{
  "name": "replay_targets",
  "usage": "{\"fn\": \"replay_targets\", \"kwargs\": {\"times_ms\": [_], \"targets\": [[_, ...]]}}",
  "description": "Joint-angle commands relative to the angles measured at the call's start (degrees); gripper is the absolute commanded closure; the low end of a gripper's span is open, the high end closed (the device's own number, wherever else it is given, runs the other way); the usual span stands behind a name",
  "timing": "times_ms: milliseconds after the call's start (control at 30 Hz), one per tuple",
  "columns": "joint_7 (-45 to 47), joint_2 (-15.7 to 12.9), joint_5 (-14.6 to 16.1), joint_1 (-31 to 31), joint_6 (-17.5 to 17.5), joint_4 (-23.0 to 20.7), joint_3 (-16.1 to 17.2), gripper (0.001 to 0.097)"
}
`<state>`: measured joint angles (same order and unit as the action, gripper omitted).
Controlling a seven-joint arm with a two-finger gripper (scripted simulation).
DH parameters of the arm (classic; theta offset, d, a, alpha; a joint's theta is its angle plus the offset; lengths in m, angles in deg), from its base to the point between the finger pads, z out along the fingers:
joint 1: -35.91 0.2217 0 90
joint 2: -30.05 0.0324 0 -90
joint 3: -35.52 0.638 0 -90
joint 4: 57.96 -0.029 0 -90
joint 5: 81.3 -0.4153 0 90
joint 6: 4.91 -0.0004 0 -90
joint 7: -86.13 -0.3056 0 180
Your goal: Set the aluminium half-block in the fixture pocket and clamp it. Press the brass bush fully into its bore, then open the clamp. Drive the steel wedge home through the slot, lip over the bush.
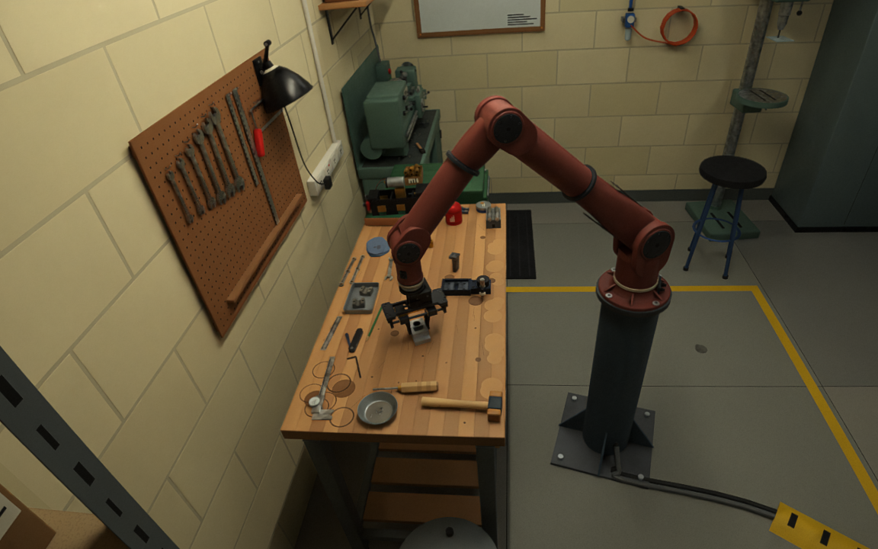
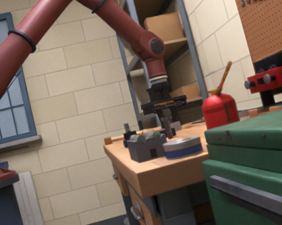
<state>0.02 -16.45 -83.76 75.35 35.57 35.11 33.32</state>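
The aluminium half-block [image 1: 419, 330], a small pale grey piece, rests on the middle of the wooden bench, and I grip it in my gripper [image 1: 417, 326], which comes straight down on it. From the second side camera my gripper [image 2: 167, 125] shows low over the bench, with the block mostly hidden behind nearer objects. The dark fixture [image 1: 465, 285] with its clamp knob lies a little behind and to the right of me. A small grey tray [image 1: 360, 298] with small parts sits to my left near the wall. A small dark upright piece [image 1: 455, 261] stands beyond the fixture.
A green lathe [image 1: 394, 116] and a red oil can [image 1: 454, 213] stand at the bench's far end. A blue-banded disc [image 1: 378, 246] lies near them. Toward the front edge lie a hammer [image 1: 463, 404], a wood-handled tool [image 1: 410, 387] and a metal dish [image 1: 377, 409].
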Motion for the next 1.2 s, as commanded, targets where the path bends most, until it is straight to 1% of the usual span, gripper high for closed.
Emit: {"fn": "replay_targets", "kwargs": {"times_ms": [0, 267, 500, 700, 1167], "targets": [[0.0, 0.05, 0.0, 0.0, 0.01, -0.03, -0.01, 0.0933], [0.0, 0.43, 0.0, 0.02, 0.5, -0.2, -0.04, 0.0933], [-0.02, 1.61, 0.02, 0.08, 2.17, -0.74, -0.15, 0.0933], [-0.04, 3.18, 0.04, 0.16, 4.56, -1.58, -0.3, 0.0933], [-0.09, 7.13, 0.11, 0.4, 11.46, -4.5, -0.72, 0.0933]]}}
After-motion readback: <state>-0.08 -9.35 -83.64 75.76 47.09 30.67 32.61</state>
